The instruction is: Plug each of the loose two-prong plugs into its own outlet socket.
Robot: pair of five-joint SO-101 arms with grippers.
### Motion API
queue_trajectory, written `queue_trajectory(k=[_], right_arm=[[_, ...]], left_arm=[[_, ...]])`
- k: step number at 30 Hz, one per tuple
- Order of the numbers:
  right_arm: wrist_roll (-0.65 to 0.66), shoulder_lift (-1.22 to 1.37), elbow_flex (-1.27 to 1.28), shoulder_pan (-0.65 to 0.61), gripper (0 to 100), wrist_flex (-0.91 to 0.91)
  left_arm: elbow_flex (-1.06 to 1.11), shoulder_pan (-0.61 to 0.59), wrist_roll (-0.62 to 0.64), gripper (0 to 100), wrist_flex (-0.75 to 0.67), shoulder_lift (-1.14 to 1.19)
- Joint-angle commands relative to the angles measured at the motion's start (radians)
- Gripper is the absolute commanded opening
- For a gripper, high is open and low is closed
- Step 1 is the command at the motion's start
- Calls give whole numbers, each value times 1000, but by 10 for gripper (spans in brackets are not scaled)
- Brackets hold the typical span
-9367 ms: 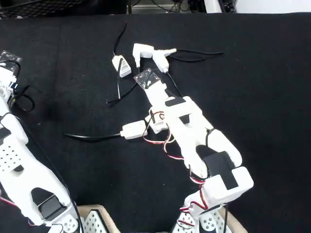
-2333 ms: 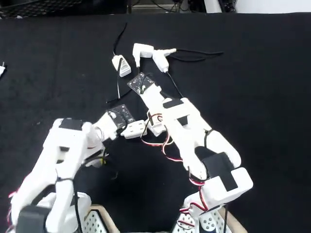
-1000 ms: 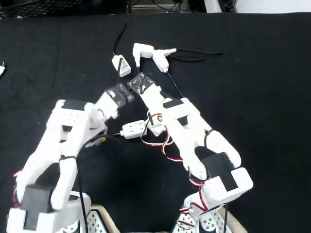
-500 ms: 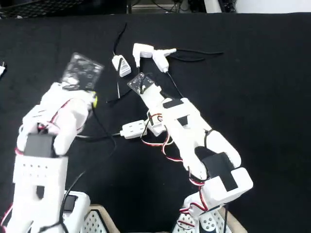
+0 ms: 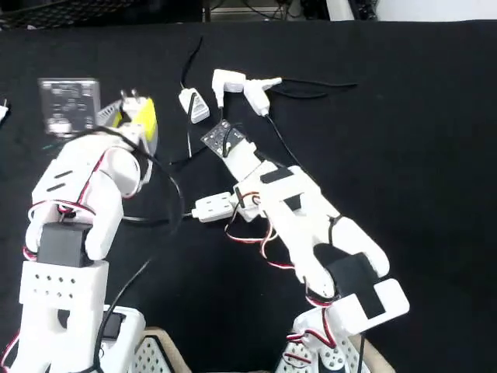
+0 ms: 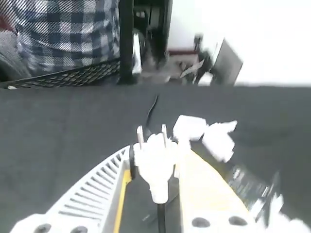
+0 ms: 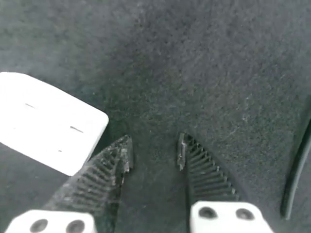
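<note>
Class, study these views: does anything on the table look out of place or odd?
Nothing looks damaged. One white two-prong plug is held up off the black table, clamped in the left gripper, prongs pointing outward. The other white plastic pieces lie askew among crossing black cords.

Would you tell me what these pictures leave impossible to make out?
- Right wrist view: outlet block is cut off by the frame edge; slot count unknown.
- Left wrist view: white pieces beyond the held plug are blurred; no slots readable.
- High view: one end of the white socket lies hidden under the right arm.
</note>
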Motion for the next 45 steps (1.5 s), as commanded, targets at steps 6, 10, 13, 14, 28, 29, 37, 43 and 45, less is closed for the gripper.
queue_trajectory(k=[6, 10, 13, 14, 28, 29, 37, 43, 45], right_arm=[[-100, -225, 22, -92, 152, -12], [-100, -329, 107, -120, 152, -28], [-98, -367, 197, -81, 152, -112], [-98, -372, 229, -58, 152, -158], [-106, -367, 337, 0, 152, -367], [-106, -367, 337, 0, 152, -367], [-100, -311, 332, 2, 152, -404], [-100, -249, 297, 2, 152, -411], [-100, -249, 295, 2, 152, -399]], left_arm=[[48, 4, 305, 28, -221, -25], [145, 1, 442, 28, -284, -25], [225, -99, 677, 27, -301, -35], [259, -143, 778, 27, -301, -49], [796, -608, 459, 29, -812, -407], [868, -608, 419, 29, -887, -440], [1040, -584, 14, 38, -974, -569], [1041, -503, -385, 98, -746, -560], [1041, -492, -542, 97, -661, -560]])
